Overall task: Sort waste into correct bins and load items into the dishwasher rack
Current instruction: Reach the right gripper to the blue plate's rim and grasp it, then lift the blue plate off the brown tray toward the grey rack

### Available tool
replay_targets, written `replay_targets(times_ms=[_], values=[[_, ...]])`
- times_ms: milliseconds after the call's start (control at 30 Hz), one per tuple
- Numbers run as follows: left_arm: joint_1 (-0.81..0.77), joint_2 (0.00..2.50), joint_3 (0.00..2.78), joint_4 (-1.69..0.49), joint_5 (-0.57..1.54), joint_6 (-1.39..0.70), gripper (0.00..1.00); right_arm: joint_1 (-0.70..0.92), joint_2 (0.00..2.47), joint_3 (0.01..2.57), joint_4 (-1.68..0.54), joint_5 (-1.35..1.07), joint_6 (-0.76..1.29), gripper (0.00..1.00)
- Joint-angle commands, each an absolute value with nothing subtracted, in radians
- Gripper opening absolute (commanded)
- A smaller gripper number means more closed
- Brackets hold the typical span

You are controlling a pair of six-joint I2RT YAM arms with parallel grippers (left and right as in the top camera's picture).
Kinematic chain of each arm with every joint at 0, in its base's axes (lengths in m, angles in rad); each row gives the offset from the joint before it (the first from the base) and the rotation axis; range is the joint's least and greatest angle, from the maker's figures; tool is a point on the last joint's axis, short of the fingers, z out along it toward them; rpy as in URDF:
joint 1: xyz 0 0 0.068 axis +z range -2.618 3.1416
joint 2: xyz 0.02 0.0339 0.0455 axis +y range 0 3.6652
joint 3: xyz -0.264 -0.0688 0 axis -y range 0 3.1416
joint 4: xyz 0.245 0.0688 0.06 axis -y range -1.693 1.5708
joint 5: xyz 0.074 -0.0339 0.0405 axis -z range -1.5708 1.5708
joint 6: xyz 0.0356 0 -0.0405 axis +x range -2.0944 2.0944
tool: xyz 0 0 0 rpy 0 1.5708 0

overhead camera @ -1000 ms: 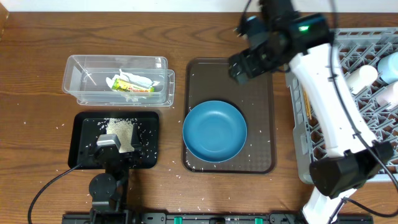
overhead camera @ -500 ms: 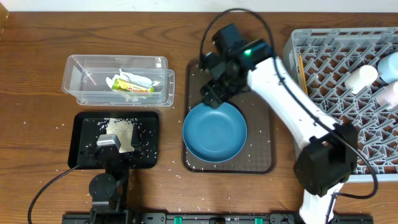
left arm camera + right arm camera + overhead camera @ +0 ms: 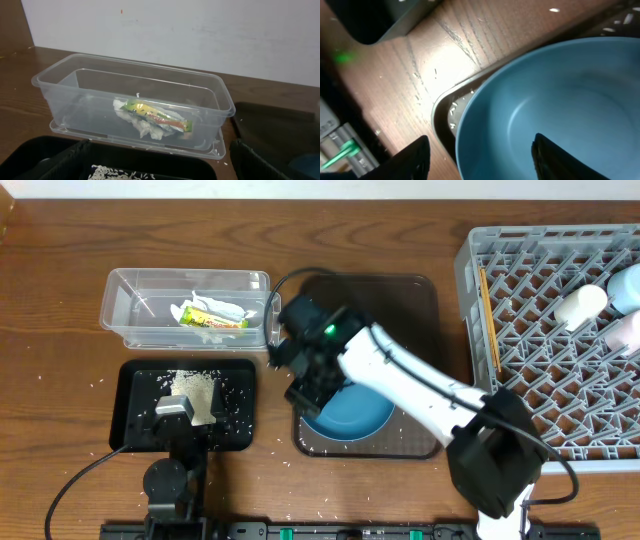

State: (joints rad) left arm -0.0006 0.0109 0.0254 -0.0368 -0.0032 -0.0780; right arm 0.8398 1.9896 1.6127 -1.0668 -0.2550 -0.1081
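Observation:
The large blue bowl [image 3: 358, 416] sits on the brown serving tray [image 3: 400, 295]. My right gripper [image 3: 308, 388] is open at the bowl's left rim. In the right wrist view the gripper [image 3: 480, 161] straddles the bowl's [image 3: 560, 95] rim, one finger outside and one inside. My left gripper [image 3: 180, 416] is open and empty over the black tray [image 3: 135, 405], which holds the rice pile [image 3: 195, 388]. The tissue with its wrapper [image 3: 150, 117] lies in the clear container [image 3: 60, 85]. The grey rack [image 3: 540, 380] holds the white cup [image 3: 580, 305], pink cup [image 3: 625, 330], light-blue bowl [image 3: 630, 285] and chopsticks [image 3: 488, 320].
Loose rice grains lie scattered on the wooden table [image 3: 60, 380] around the black tray and on the brown tray near the bowl. The clear container [image 3: 150, 315] stands just left of the brown tray. The right arm stretches across the brown tray.
My right arm has swung from near the rack leftward across the brown tray and dropped to the bowl's left rim. The left arm has not moved.

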Motion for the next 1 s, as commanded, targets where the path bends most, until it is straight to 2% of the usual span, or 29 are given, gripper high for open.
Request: replay_targets(times_ms=[0, 200, 467, 667, 967], values=[[0.004, 0.004, 0.004, -0.071, -0.019, -0.072, 0.89, 0.902, 1.99, 1.575, -1.045, -0.075, -0.043, 0.62], [0.004, 0.004, 0.004, -0.071, -0.019, -0.072, 0.89, 0.954, 1.99, 1.495, -0.968, -0.049, -0.001, 0.59], [0.004, 0.004, 0.004, -0.071, -0.019, -0.072, 0.89, 0.956, 1.99, 1.462, -0.952, -0.052, 0.056, 0.4], [0.004, 0.004, 0.004, -0.071, -0.019, -0.072, 0.89, 0.957, 1.99, 1.409, -0.905, -0.052, 0.086, 0.34], [0.004, 0.004, 0.004, -0.071, -0.019, -0.072, 0.89, 0.957, 1.99, 1.392, -0.875, -0.055, 0.15, 0.19]])
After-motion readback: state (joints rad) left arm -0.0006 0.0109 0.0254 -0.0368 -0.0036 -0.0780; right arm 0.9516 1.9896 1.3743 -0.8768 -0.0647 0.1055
